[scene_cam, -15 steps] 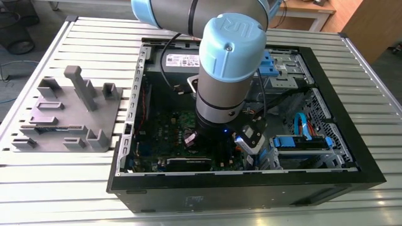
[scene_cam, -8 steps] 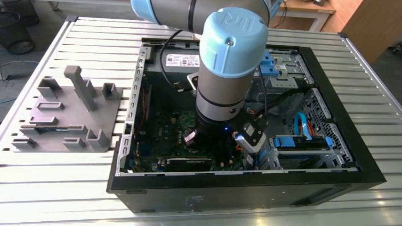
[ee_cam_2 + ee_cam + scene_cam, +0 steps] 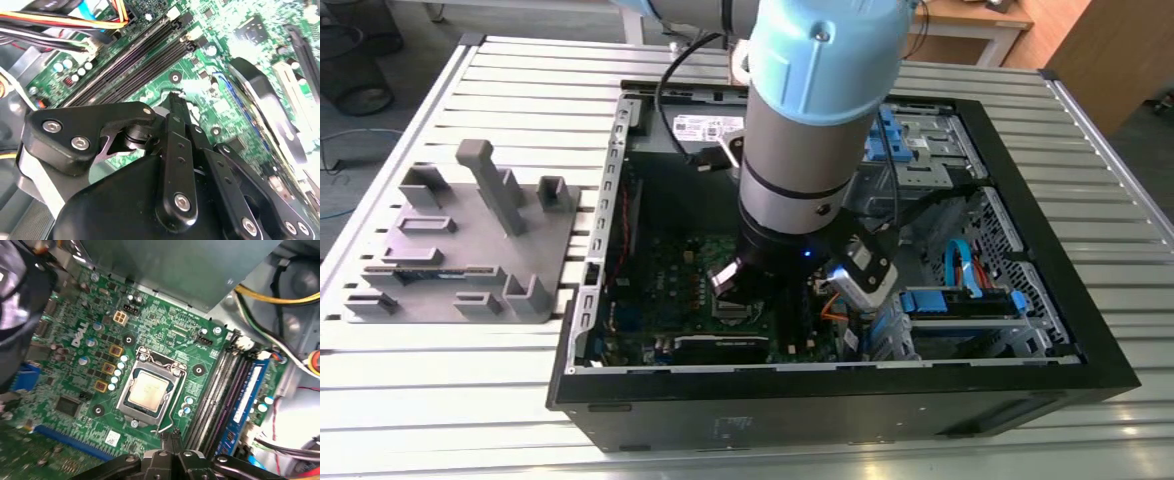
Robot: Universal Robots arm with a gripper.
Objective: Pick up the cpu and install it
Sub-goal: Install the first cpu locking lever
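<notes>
The cpu (image 3: 148,388), a small square chip with a pale metal top, lies flat inside the socket frame (image 3: 131,410) on the green motherboard (image 3: 165,335). A thin metal socket lever (image 3: 176,402) runs along one side of the frame. In the first wrist view my gripper (image 3: 172,436) is just beyond the lever's hooked end, beside the long black memory slots (image 3: 220,385). Its two fingers are pressed together with nothing between them. In the second wrist view the gripper (image 3: 172,98) hovers close above the board. In the exterior view the gripper (image 3: 744,298) reaches down into the open computer case.
The black case walls (image 3: 854,385) surround the board. Bundled cables (image 3: 270,295) and a blue drive cage (image 3: 961,300) crowd the exterior view's right side. A grey parts fixture (image 3: 460,250) sits on the slatted table at the exterior view's left. A dark rounded part (image 3: 260,95) lies near the gripper.
</notes>
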